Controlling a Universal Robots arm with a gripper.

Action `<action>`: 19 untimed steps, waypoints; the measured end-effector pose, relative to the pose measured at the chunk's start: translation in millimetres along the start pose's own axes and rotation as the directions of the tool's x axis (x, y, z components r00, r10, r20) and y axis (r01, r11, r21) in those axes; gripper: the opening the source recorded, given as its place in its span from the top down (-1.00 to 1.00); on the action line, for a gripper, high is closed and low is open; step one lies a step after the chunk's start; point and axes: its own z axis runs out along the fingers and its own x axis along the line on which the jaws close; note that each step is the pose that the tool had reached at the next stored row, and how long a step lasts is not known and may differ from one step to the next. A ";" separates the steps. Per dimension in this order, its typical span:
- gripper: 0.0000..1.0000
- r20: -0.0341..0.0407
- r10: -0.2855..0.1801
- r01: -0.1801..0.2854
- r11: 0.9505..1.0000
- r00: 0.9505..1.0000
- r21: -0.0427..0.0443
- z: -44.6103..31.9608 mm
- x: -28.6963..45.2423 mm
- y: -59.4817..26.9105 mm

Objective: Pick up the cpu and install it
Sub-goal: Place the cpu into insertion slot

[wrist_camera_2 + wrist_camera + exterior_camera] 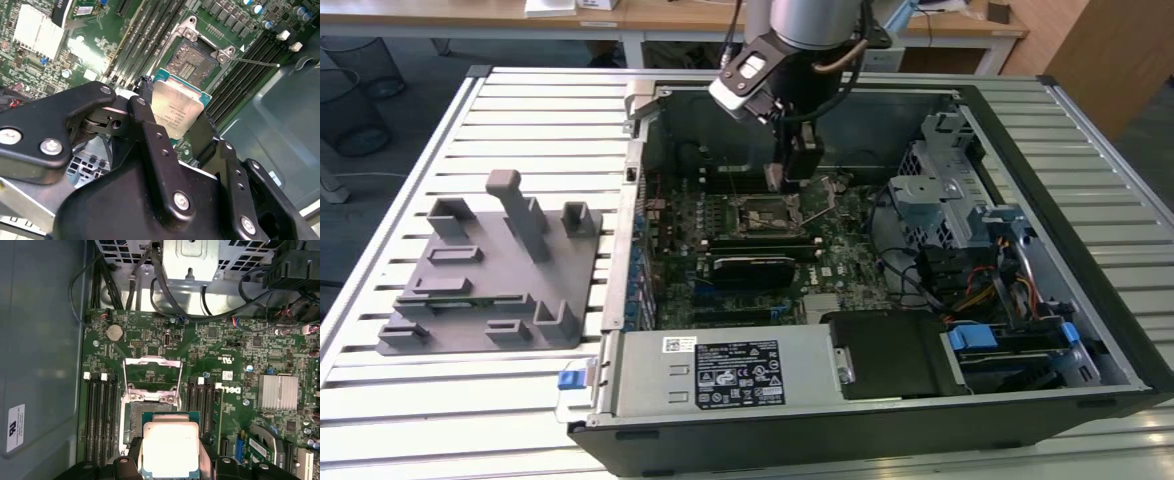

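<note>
The jaws clench the cpu (171, 447) by two opposite edges. It is a flat square chip with a silvery-white lid and a thin teal rim. The gripper (790, 175) holds it just above the open motherboard socket (149, 412), inside the computer case (854, 440).

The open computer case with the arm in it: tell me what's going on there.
The arm's gripper has reached down into the open computer case and has the cpu clamped between its fingers. It holds the chip just over the motherboard, close to the socket. The socket's metal frame is flipped open and the socket is bare, so the cpu is not yet seated.
</note>
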 end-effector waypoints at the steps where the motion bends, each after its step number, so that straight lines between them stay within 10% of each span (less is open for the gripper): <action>1: -0.07 0.000 0.000 0.000 1.000 1.000 0.000 0.4 0.7 -0.1; 19: -0.07 0.000 0.009 -0.009 1.000 1.000 0.000 11.5 14.9 -2.4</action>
